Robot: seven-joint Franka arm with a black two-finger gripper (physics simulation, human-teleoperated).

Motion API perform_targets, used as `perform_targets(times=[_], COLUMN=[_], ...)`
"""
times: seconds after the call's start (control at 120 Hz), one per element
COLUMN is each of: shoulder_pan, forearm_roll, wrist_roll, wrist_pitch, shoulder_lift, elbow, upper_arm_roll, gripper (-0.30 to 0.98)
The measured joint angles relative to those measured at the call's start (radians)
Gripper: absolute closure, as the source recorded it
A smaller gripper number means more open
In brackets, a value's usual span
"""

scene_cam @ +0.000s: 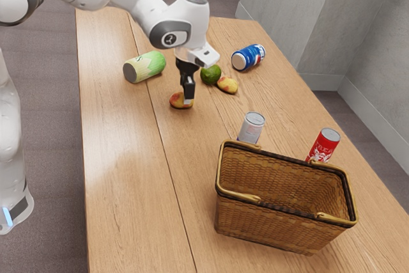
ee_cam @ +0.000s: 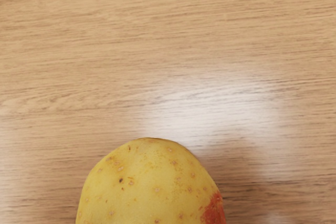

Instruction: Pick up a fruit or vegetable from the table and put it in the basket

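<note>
On the tabletop (scene_cam: 121,177), directly under our gripper (scene_cam: 187,101), lies a yellow-and-red fruit (scene_cam: 176,100); we take it as the chosen piece. State of the fingers: we cannot tell whether they are wide, narrow or holding the fruit. Step in hand, as we judge it: the grasp.

Risks noted:
1. Off-centre grip. The wrist view gives us a smooth, rounded end; if we squeeze near it, the curve could push the fruit out or let it swivel during the lift.
2. Lifting on a poor hold. If contact is one-sided, the fruit would probably roll rather than rise.
3. Neighbours. A second yellow-and-red fruit (scene_cam: 227,85) and a green fruit (scene_cam: 211,74) sit near; a sideways correction that way could nudge either.
4. Carry too low. On the basket's side facing us stands a white can (scene_cam: 251,130), with a red can (scene_cam: 323,145) also close by. Either could be knocked over, so we would want height before travelling.
5. Release. The basket (scene_cam: 275,225) stands upright, well apart from the fruit, its handles resting down at the rim. Letting go over a handle or the edge could bounce the fruit outside; we should aim for the middle of the opening.
</note>
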State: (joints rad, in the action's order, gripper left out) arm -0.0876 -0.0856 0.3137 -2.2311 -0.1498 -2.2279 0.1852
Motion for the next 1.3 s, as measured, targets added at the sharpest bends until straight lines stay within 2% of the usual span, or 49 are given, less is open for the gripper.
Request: perform_targets(times=[0.183, 1.3], shoulder_pan=[0.023, 0.014], forearm_roll=[0.005, 0.013], wrist_roll=[0.011, 0.041], wrist_pitch=[-0.009, -0.013], shoulder_lift=[0.000, 0.003], elbow=[-0.009, -0.045], upper_arm_roll=[0.000, 0.020], gripper=[0.00, 0.00])
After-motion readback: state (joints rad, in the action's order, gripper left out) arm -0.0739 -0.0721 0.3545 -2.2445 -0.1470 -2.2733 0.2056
